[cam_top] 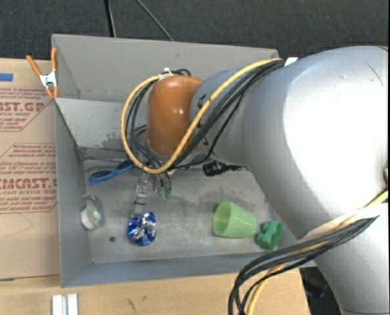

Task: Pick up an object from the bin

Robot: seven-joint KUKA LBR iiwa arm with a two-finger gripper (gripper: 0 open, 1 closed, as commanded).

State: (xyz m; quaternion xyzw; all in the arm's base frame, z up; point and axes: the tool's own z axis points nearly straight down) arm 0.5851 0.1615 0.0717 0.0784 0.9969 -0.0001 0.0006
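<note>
My gripper [152,192] hangs low over the middle of the bin floor, below the arm's orange cover. Its two fingers stand apart, and only bare floor shows between them. A blue-and-white patterned ball [142,229] lies just in front of the left finger [141,195], not touching it. To the left, against the back slope, a blue looped tool [109,172] pokes out from under the arm. A light green plastic cup [233,220] lies on its side to the right of the gripper.
A clear, whitish rounded thing [91,214] rests near the left wall. A small dark green toy [269,235] sits beside the cup at the front right. The arm's big grey body hides the bin's right side.
</note>
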